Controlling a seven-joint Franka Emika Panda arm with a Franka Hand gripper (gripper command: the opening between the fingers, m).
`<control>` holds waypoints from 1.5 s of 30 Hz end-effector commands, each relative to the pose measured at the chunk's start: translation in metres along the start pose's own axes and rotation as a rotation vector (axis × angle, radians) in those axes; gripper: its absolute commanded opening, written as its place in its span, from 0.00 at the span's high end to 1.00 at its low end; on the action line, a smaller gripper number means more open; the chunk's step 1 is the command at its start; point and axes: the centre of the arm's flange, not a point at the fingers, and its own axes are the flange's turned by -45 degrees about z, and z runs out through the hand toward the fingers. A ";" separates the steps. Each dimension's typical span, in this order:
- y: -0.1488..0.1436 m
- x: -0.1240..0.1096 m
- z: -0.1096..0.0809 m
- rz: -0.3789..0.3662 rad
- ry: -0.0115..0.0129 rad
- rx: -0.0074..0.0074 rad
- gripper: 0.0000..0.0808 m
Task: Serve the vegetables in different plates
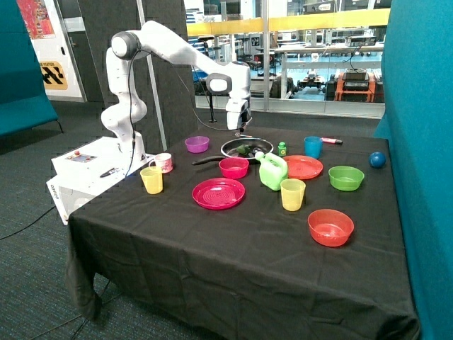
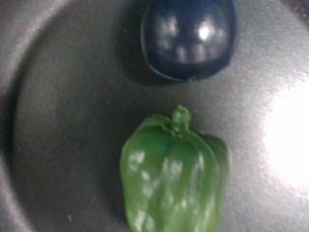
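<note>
Two vegetables lie in the black frying pan [image 1: 263,146] at the back of the table. In the wrist view they are a green toy pepper [image 2: 174,174] and, a short way from it, a dark glossy rounded one [image 2: 189,38]. From outside they show as dark lumps [image 1: 245,149]. My gripper [image 1: 239,132] hangs just above the pan and over them, holding nothing that I can see. The magenta ridged plate [image 1: 218,193] lies toward the front of the table and has nothing on it. The orange-red plate [image 1: 303,167] sits behind the green jug, also bare.
Around the pan stand a purple bowl [image 1: 197,144], a pink bowl [image 1: 233,167], a green jug [image 1: 272,171], a small green bottle [image 1: 282,149] and a blue cup [image 1: 313,146]. Yellow cups [image 1: 293,194], a green bowl [image 1: 346,177], a red bowl [image 1: 330,227] and a blue ball [image 1: 377,159] stand further out.
</note>
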 end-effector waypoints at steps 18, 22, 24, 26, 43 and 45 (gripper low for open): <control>0.002 0.035 0.035 0.056 0.0007 -0.0008 0.10; 0.004 0.041 0.038 0.062 0.0007 -0.0008 0.12; 0.004 0.043 0.040 0.062 0.0007 -0.0008 0.12; 0.003 0.046 0.041 0.056 0.0007 -0.0008 0.13; -0.001 0.061 0.062 0.031 0.0007 -0.0008 0.15; -0.004 0.059 0.066 0.027 0.0007 -0.0008 0.16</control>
